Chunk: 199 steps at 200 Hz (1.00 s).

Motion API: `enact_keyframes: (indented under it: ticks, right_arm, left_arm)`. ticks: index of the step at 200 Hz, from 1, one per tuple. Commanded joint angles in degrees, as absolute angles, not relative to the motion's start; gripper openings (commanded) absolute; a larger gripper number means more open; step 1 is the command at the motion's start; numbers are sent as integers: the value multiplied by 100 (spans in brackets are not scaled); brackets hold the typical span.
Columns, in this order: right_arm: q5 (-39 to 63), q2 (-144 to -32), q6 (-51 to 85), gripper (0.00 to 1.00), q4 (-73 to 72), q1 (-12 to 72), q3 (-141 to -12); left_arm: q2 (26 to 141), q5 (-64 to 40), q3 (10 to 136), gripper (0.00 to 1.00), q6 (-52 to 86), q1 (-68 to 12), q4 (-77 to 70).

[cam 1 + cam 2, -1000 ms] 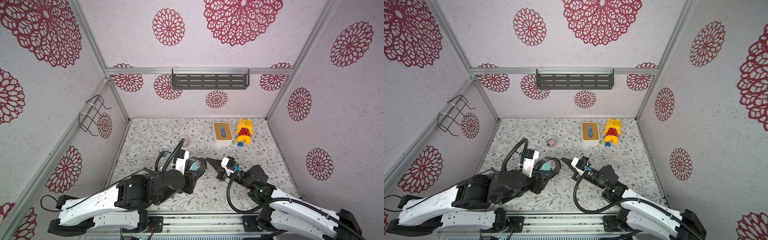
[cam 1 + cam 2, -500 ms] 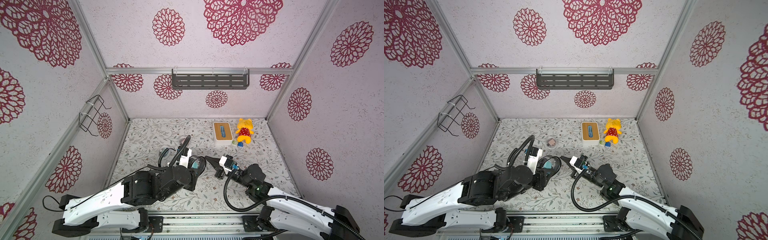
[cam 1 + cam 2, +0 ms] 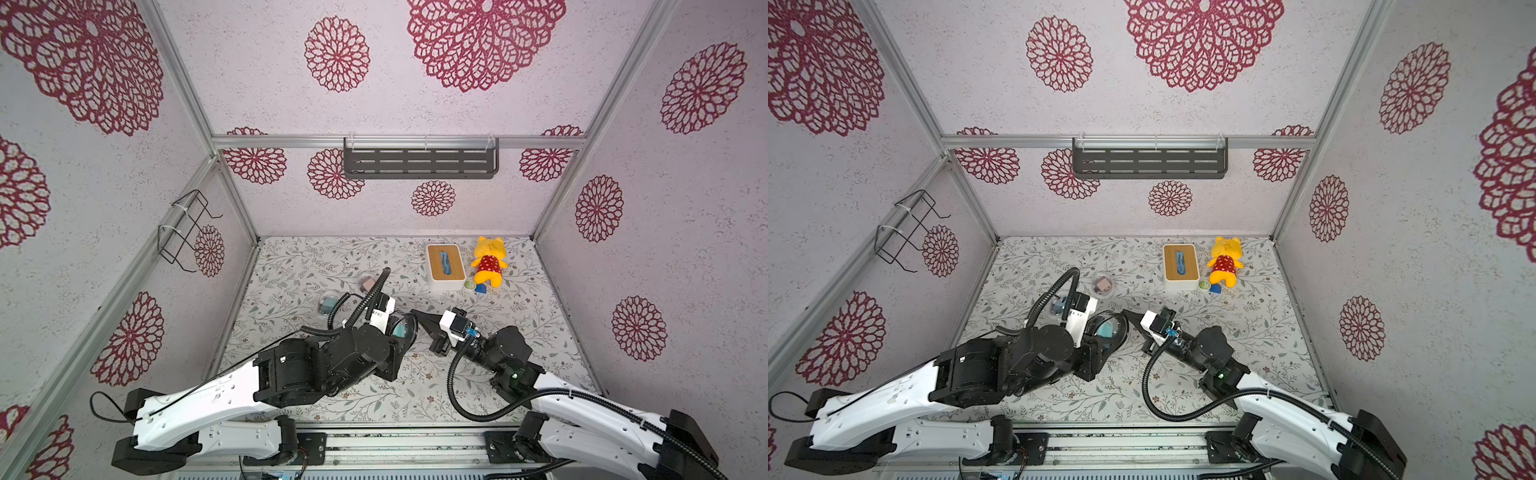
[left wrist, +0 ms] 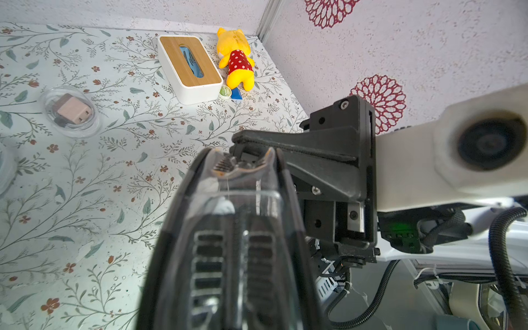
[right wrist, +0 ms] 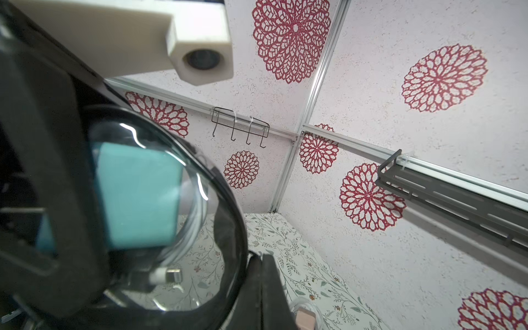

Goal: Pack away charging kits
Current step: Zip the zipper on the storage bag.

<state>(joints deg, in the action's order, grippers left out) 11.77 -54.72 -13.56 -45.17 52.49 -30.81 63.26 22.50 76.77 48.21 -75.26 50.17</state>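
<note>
Top views | we see left gripper point(image 3: 1105, 333) clamping the clear case point(image 3: 407, 328) on edge, teal charger point(image 5: 137, 197) inside | right gripper point(image 3: 417, 314) pinched closed, tips against case rim | pink kit point(image 3: 1102, 285) lies beyond.

A teal charger point(image 5: 137, 200) inside a clear, black-rimmed case point(image 5: 225, 205); pink charger point(image 4: 73, 110); yellow plush point(image 4: 237, 61) in red, white-dotted dress; white box point(image 4: 194, 93), wood-brown top; surface point(image 4: 85, 185) pale with grey-green sprigs, red blossoms; walls point(image 3: 257, 83) crimson rosettes

Pale walls point(image 3: 457, 116), crimson rosettes point(image 3: 337, 54), floral floor point(image 3: 316, 257), dark slotted shelf point(image 3: 419, 163) (wall-mounted), wire rack point(image 3: 185, 230)
</note>
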Motion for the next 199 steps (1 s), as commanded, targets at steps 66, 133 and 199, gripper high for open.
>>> enact_keyframes:
  ticks: [66,133,199]
  right_arm:
    - [1069,-5389,-1045,0,-5087,4945,-3729]
    - [1393,-5626,-718,0,-4941,4882,-4040]
    - [1709,-5629,-640,0,-4965,4886,-3885]
  left_arm:
    - [6102,1685,7223,0,4753,-7541,4782]
    - [6111,1740,7093,0,4825,-7540,4688]
    - [6477,1394,7161,0,4678,-7333,4392]
